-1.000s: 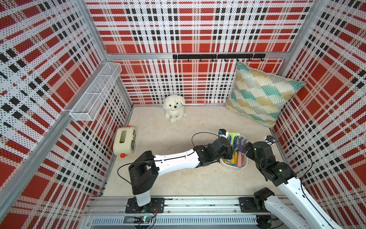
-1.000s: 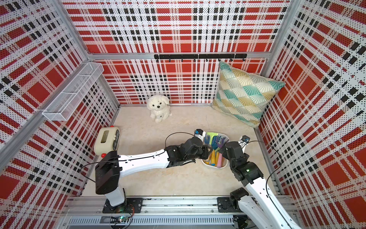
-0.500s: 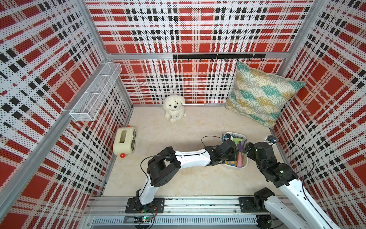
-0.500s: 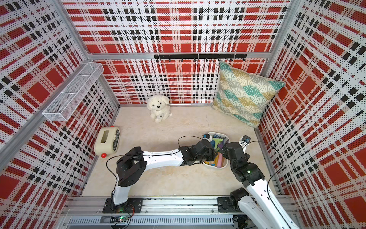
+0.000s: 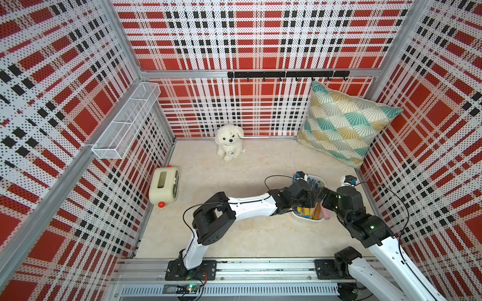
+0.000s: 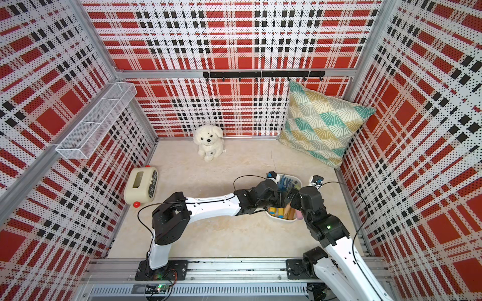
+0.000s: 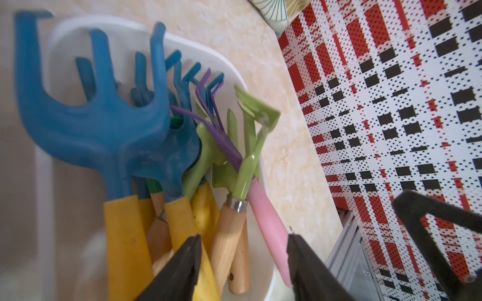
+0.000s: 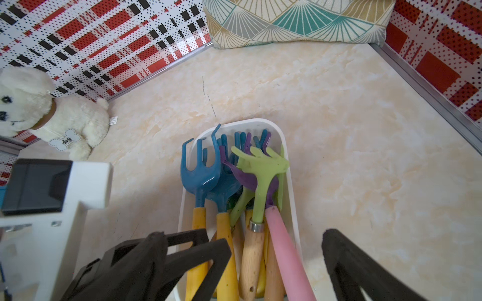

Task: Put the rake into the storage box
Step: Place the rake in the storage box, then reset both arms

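- Near the tabletop's right edge, rakes fill the box.
- My left gripper and right gripper hover over it, jaws apart, holding nothing.

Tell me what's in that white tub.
The storage box holds piled toy rakes: blue with yellow handles, green with wooden handles, purple with pink handle. Anything beneath them is hidden.

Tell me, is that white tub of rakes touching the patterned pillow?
Apart. The right wrist view shows a stretch of bare floor between the storage box and the pillow.
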{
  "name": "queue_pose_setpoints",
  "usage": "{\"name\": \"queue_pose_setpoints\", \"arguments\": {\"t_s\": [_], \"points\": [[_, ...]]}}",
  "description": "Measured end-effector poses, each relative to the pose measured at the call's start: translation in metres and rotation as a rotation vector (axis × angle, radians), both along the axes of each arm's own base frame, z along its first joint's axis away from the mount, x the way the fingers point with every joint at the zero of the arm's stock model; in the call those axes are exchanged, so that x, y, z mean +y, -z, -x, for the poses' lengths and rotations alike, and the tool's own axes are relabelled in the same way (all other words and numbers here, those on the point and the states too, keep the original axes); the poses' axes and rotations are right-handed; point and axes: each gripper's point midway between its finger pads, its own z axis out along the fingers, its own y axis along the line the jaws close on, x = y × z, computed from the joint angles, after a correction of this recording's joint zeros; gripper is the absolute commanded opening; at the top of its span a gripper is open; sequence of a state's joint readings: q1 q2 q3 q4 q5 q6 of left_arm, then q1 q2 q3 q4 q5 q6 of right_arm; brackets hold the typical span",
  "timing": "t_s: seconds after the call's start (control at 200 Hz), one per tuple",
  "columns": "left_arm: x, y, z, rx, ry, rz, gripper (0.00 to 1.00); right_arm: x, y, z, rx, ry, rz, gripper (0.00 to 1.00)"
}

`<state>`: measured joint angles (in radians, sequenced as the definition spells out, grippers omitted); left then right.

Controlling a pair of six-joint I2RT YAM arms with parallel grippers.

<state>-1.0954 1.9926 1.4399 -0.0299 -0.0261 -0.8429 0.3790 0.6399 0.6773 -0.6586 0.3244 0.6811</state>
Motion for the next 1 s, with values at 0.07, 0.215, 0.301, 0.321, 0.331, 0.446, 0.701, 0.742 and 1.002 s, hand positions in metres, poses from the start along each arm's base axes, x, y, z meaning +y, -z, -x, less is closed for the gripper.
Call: {"name": "queue_pose_setpoints", "arguments": {"t_s": [0.07, 0.215, 0.301, 0.321, 0.331, 0.446, 0.701, 0.742, 1.002], "points": [[0.017, -0.009, -0.003, -0.012, -0.025, 0.005, 0.67, 0.005, -0.002, 0.001, -0.007, -0.033, -0.006, 1.00], [0.063, -0.042, -0.013, -0.064, -0.095, 0.045, 0.75, 0.017, -0.011, 0.002, -0.040, -0.116, -0.025, 1.00], [0.092, -0.064, -0.018, -0.104, -0.147, 0.081, 0.92, 0.026, -0.019, 0.002, -0.063, -0.169, -0.042, 1.00], [0.100, -0.070, -0.019, -0.119, -0.158, 0.086, 0.92, 0.028, -0.021, 0.002, -0.070, -0.178, -0.046, 1.00], [0.103, -0.072, -0.020, -0.122, -0.166, 0.093, 0.93, 0.029, -0.023, 0.001, -0.074, -0.185, -0.049, 1.00], [0.141, -0.099, -0.023, -0.182, -0.226, 0.131, 0.99, 0.040, -0.041, -0.002, -0.130, -0.248, -0.069, 1.00], [0.233, -0.147, -0.026, -0.342, -0.392, 0.159, 0.99, 0.057, -0.061, -0.015, -0.225, -0.357, -0.017, 1.00], [0.253, -0.150, -0.027, -0.373, -0.432, 0.153, 0.99, 0.058, -0.064, -0.018, -0.241, -0.368, 0.006, 1.00], [0.409, -0.124, -0.052, -0.508, -0.800, -0.007, 0.99, 0.039, -0.075, -0.042, -0.421, -0.305, 0.259, 1.00]]}}
